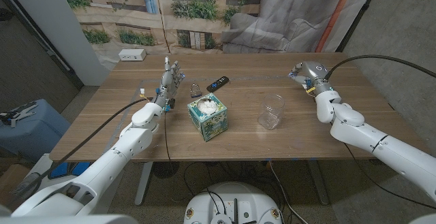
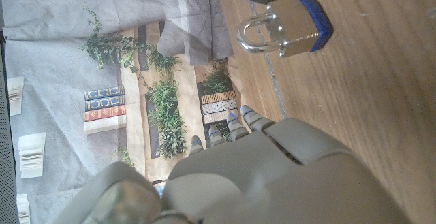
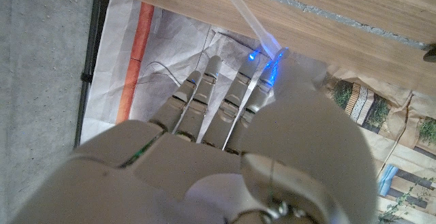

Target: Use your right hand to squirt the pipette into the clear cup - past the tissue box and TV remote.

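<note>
Now the right hand (image 3: pixel 225 156) pinches the pipette (image 3: pixel 248 16) at its fingertips, over the table.

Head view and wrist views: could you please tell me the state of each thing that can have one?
clear cup: upright, looks empty.
tissue box: upright, tissue poking from its top.
padlock: shackle closed, standing upright.
TV remote: lying flat on the table.
pipette: one end seemingly pinched by the right hand.
left hand: spread, holding nothing.
</note>
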You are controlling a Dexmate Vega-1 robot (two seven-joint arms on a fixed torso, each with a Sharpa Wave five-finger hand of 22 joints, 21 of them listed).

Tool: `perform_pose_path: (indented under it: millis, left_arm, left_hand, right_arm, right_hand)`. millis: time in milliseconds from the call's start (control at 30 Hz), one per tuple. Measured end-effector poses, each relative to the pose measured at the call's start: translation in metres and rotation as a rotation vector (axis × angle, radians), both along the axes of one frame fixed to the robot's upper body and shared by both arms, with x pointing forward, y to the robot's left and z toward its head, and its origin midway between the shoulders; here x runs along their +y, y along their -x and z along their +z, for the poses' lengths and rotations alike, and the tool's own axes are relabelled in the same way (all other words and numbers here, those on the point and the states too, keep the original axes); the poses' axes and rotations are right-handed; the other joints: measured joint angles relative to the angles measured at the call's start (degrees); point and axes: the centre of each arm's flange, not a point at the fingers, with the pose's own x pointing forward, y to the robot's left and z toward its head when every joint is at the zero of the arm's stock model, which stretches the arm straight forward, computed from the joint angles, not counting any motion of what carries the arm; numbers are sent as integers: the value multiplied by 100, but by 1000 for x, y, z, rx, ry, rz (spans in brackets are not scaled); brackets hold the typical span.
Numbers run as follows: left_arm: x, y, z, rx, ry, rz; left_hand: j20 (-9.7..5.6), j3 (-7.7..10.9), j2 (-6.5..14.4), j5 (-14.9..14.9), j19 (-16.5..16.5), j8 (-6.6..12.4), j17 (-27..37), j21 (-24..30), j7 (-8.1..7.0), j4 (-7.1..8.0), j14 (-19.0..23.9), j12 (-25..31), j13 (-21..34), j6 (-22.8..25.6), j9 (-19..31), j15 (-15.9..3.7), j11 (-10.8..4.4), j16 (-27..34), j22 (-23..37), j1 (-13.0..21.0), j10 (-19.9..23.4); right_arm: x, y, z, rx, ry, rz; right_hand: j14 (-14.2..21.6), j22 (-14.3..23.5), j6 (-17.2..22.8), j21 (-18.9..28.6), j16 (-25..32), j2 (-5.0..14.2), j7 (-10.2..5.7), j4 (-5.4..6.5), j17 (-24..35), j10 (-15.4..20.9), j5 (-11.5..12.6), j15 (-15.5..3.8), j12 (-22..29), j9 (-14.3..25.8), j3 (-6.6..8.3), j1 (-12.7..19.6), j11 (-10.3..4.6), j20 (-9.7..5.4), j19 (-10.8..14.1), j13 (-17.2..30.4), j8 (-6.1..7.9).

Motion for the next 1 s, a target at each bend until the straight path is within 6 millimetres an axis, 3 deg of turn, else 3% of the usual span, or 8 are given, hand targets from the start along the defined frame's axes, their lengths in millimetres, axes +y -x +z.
perform_pose_path:
  millis: [1000]
  left_arm:
    - [0,0,0,-1,0,-1]
  left_hand:
    - [0,0,0,0,0,0,0,0,0,0,0,0,0,0,0,0,0,0,0,0,0]
  right_arm:
    - [22,-36,-1,120,108,-21]
  right_hand:
    - [11,0,20,0,-55,0,-21,0,1,62,0,11,0,-15,0,0,0,0,0,1,-3]
